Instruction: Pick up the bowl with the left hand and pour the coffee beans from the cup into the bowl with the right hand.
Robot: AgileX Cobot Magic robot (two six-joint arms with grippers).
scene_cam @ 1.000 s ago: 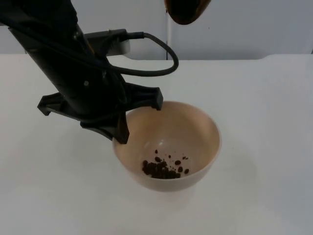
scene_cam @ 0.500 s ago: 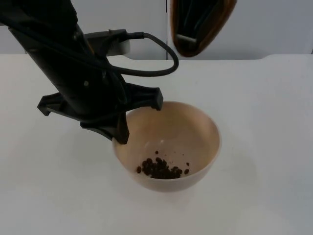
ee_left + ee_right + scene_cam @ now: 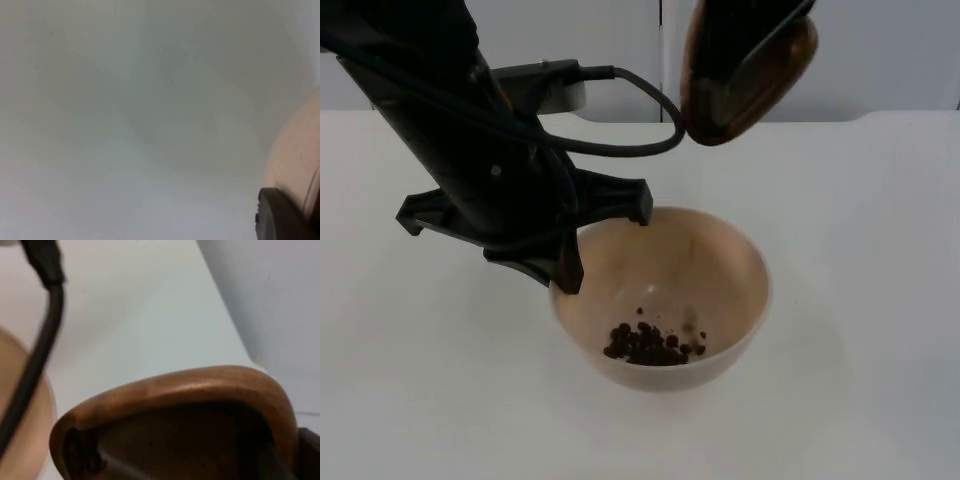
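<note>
Here the left gripper (image 3: 575, 235) pinches the near-left rim of the bowl (image 3: 720, 270), one finger (image 3: 567, 268) inside the wall and one outside, and holds it just over the white table (image 3: 860, 300). A small heap of coffee beans (image 3: 650, 343) lies at the bottom of the bowl. The right gripper (image 3: 750, 55) clamps the brown wooden cup (image 3: 745, 95), a finger reaching into its mouth, above and behind the bowl's far rim. The cup is tipped on its side, with its opening toward the camera. From the right wrist view a few dark beans can be made out inside the cup (image 3: 175, 390). To finish the pour well, the right arm should probably keep the cup's lip over the middle of the bowl, while the left arm holds the bowl level and steady.
</note>
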